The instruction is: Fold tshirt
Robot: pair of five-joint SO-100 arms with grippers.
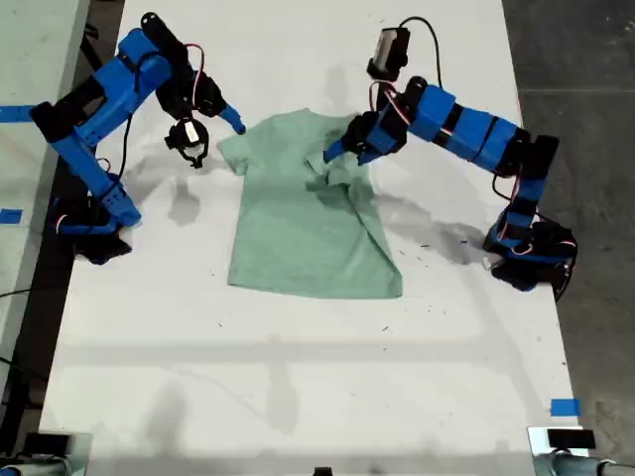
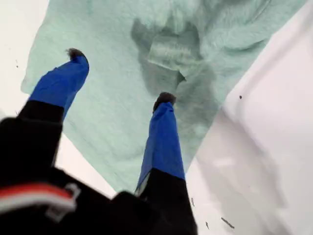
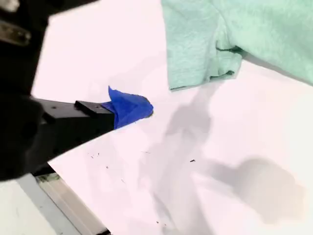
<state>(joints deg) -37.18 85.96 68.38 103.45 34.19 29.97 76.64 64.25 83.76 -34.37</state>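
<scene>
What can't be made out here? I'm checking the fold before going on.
- The tshirt sleeve at the exterior view's right: hidden there by my first claw; the first wrist view shows only bunched cloth.
- My second claw: only one finger shows in its wrist view; too small in the exterior view to tell open or shut.
- Shirt hem: cut off in the second wrist view.

Bright, even overhead light washed the white table (image 1: 298, 377) nearly to glare, arms cast soft grey shadows, and both wrist views were slightly blurred close up.
</scene>
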